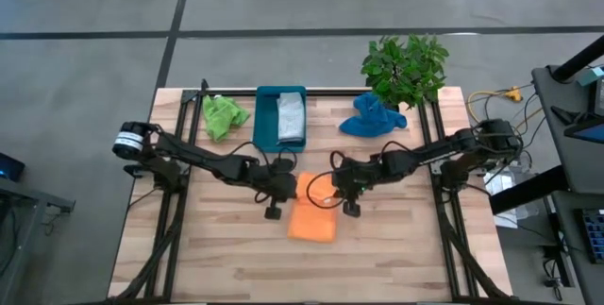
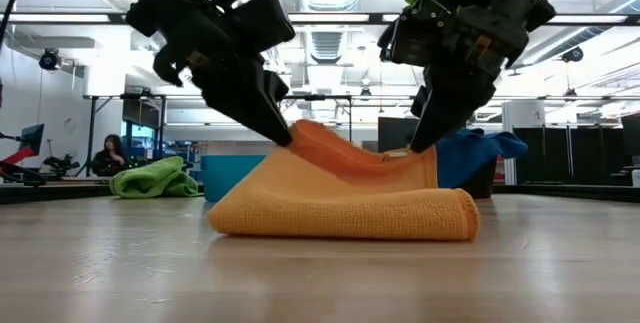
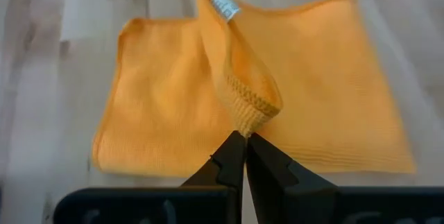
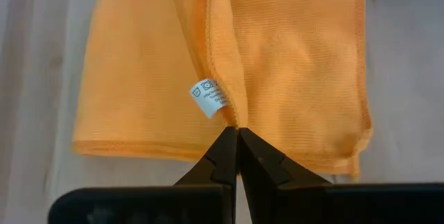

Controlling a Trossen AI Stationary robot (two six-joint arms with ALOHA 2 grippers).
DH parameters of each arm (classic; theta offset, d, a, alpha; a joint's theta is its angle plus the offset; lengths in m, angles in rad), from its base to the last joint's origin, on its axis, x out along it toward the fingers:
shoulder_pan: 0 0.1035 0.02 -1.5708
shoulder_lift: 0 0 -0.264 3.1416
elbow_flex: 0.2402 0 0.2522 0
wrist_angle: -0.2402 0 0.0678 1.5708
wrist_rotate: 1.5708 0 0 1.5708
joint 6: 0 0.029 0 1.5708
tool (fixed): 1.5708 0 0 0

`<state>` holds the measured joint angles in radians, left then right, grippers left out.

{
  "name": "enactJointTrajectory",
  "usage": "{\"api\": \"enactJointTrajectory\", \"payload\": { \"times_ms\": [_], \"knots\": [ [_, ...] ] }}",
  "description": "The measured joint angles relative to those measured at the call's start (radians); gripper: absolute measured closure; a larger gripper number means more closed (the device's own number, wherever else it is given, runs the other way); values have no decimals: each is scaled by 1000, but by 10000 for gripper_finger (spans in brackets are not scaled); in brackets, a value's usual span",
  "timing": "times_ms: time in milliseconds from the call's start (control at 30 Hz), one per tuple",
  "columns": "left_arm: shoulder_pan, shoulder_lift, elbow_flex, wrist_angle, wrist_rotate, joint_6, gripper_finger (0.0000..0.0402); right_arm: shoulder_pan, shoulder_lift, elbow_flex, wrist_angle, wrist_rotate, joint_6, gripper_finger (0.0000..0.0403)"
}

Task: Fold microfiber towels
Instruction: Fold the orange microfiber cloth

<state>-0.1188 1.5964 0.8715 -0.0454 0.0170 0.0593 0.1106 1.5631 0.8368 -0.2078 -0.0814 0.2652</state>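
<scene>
The orange towel [image 1: 312, 218] lies near the table's middle, folded over on itself, its lower layers flat on the wood. Both grippers are shut on its raised far part: my left gripper [image 1: 294, 192] [image 2: 288, 140] on the left, my right gripper [image 1: 334, 192] [image 2: 415, 146] on the right. Between them the cloth sags a little. A lime green towel [image 1: 223, 116] and a blue towel [image 1: 371, 118] lie crumpled at the back. A grey towel [image 1: 291, 114] lies in the teal tray [image 1: 266, 116]. My left gripper pinches a hemmed corner [image 3: 248, 118] of the orange towel's upper layer between its fingertips, slanting down from the table's left. That corner is lifted; the lower layers lie on the table. My right gripper pinches the hemmed edge [image 4: 234, 116] beside the white label [image 4: 210, 98], slanting down from the table's right. The edge is raised, and the cloth below it rests on the table.
A potted plant [image 1: 406, 67] stands at the back right, behind the blue towel. The teal tray sits at the back centre. Bare wood [image 1: 377, 258] stretches in front of the orange towel.
</scene>
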Motion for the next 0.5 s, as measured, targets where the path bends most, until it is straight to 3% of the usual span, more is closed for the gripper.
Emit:
{"api": "enactJointTrajectory", "payload": {
  "times_ms": [500],
  "knots": [
    [2,17,-5,20,-86,-2,401,-20,0,-1,-56,65,49,394]
  ]
}}
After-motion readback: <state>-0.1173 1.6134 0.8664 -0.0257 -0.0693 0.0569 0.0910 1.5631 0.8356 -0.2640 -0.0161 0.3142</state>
